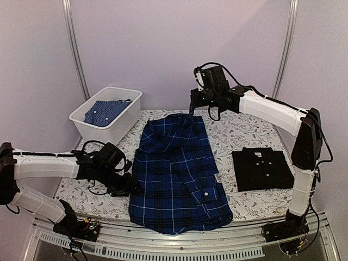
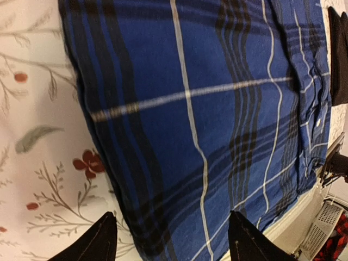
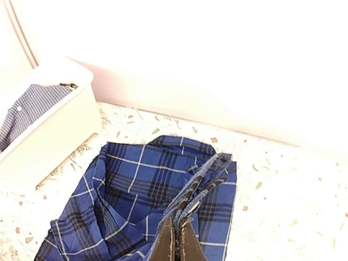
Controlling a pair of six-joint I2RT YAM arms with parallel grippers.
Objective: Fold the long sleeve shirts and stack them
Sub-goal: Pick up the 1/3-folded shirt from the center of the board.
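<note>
A navy-and-blue plaid shirt (image 1: 176, 174) lies on the floral surface (image 1: 244, 130), its long axis running near to far. The right pincer (image 1: 193, 107) is clamped on a sleeve, holding it lifted. The left pincer (image 1: 129, 185), jaws apart, sits at the shirt's left edge, toward the near end. A folded black shirt (image 1: 262, 168) lies off to the right.

Left wrist cam: left gripper (image 2: 171, 242) is just two dark tips poking in at the bottom edge, and the plaid shirt (image 2: 206, 119) runs off the top. The bin (image 1: 128, 111) wall hides only part of the checked shirt (image 1: 103, 112) inside.
</note>
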